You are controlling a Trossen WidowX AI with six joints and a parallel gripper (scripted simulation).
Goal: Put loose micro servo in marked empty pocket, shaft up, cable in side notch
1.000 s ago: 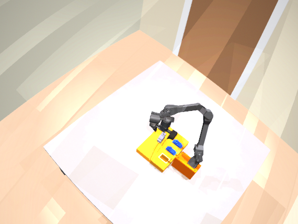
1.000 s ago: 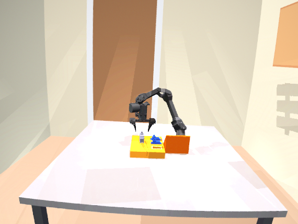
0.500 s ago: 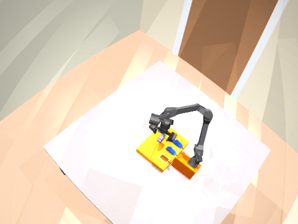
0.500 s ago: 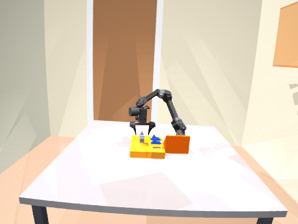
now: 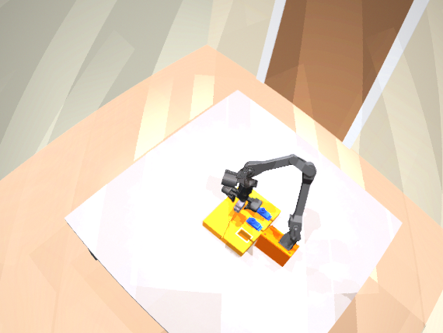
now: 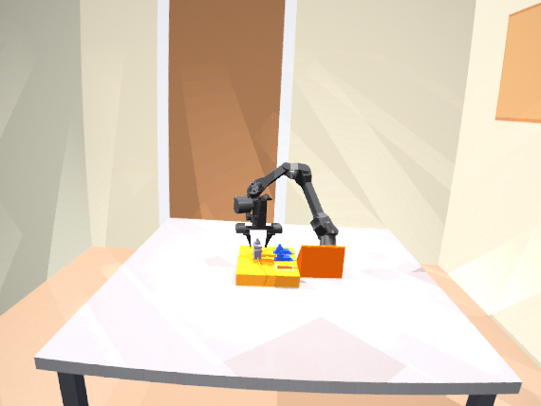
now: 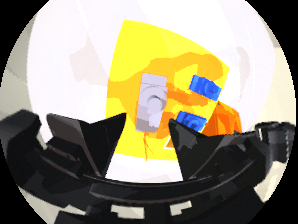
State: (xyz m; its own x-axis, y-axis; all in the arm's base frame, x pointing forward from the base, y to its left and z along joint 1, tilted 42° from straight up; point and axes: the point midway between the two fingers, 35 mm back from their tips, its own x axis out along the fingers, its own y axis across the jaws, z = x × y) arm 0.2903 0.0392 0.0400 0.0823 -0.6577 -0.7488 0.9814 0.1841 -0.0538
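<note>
The loose grey micro servo (image 5: 239,206) (image 6: 257,251) (image 7: 150,107) stands on the yellow deck (image 5: 218,222) (image 6: 248,270) (image 7: 120,65), its round output shaft facing up. Thin orange-brown cable lines (image 7: 146,146) run from its near end in the wrist view. My gripper (image 5: 242,200) (image 6: 258,246) (image 7: 148,118) is open and empty, pointing down over the servo, one finger to each side and the tips near its top. The white-outlined empty pocket (image 5: 241,238) (image 6: 285,269) (image 7: 170,148) is nearer the deck's front right in the exterior view; in the wrist view a finger hides most of it.
Two blue servos (image 5: 254,223) (image 5: 264,213) (image 7: 191,121) (image 7: 205,87) sit in the deck between the grey servo and the deck's right edge. An orange block (image 5: 273,249) (image 6: 321,262) (image 7: 227,119) stands beside the deck, by the arm's base.
</note>
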